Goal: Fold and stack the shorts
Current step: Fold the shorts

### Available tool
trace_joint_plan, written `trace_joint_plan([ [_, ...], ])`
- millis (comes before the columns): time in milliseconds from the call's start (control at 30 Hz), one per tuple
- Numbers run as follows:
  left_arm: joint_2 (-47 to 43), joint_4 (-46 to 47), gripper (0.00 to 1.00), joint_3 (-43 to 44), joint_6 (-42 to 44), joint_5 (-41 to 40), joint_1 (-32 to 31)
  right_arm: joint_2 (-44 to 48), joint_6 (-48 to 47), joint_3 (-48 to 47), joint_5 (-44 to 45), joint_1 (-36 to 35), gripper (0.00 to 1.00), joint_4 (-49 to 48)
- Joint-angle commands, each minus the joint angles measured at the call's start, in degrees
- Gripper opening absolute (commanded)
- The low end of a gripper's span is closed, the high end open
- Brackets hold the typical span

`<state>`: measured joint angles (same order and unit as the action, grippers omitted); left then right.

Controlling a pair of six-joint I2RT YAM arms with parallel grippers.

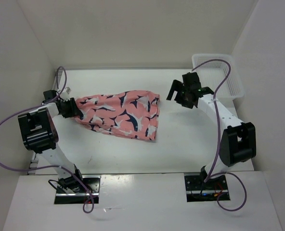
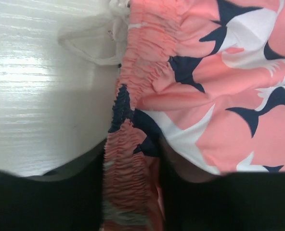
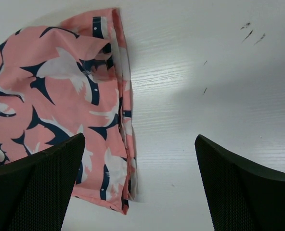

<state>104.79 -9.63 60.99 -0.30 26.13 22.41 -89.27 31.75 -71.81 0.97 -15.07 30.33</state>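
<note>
Salmon-pink shorts (image 1: pixel 121 115) (navy-and-white shark print) lie spread on the white table (image 1: pixel 181 149), waistband to the left. At that gathered waistband sits the left gripper (image 1: pixel 71 109), cloth filling the gap between its fingers (image 2: pixel 51 202); whether it pinches, I cannot tell. A white drawstring (image 2: pixel 92 45) trails beside. The right gripper (image 3: pixel 138 139) hangs spread wide, holding nothing, just beside the hem. A basket (image 1: pixel 219 77) stands far right.

Robot lab: white-walled booth (image 1: pixel 133 29), arms (image 1: pixel 36 132) bolted to table (image 1: pixel 181 149).
</note>
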Motion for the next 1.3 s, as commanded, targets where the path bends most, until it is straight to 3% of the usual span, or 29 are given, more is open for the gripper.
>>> trace_joint_plan([
  [0,1.4,1.5,0.44,-3.2,0.3,-0.8,-0.1,3.6,-0.7,1.3,0.3,0.1,1.0,-0.3],
  [33,1.4,1.5,0.36,-3.2,0.3,-0.8,-0.1,3.6,-0.7,1.3,0.3,0.1,1.0,-0.3],
  [67,1.4,1.5,0.22,-3.2,0.3,-0.8,-0.1,3.6,-0.7,1.3,0.3,0.1,1.0,-0.3],
  [167,0.3,-0.8,0.01,-1.1,0.3,-4.7,-0.6,3.6,-0.7,0.3,0.3,0.1,1.0,-0.3],
  [300,-6.1,-5.2,0.0,4.1,0.3,-15.4,-0.6,4.9,-0.7,0.9,1.0,0.1,1.0,0.3],
  [467,-10.1,-10.5,0.0,14.7,0.3,-19.1,-1.1,6.1,-0.2,2.8,1.0,0.1,1.0,0.3],
  [800,-15.5,-16.9,0.0,19.3,0.3,-23.7,-11.2,6.1,-0.2,2.2,0.4,0.1,1.0,1.4],
  [1067,-15.0,-23.9,0.0,25.8,0.3,-34.7,-24.7,6.7,-0.2,2.7,-0.6,0.1,1.0,1.4],
  [1267,-15.0,-25.8,0.0,31.7,0.3,-36.1,-32.2,7.7,-0.2,4.9,-1.2,0.1,1.0,1.4],
])
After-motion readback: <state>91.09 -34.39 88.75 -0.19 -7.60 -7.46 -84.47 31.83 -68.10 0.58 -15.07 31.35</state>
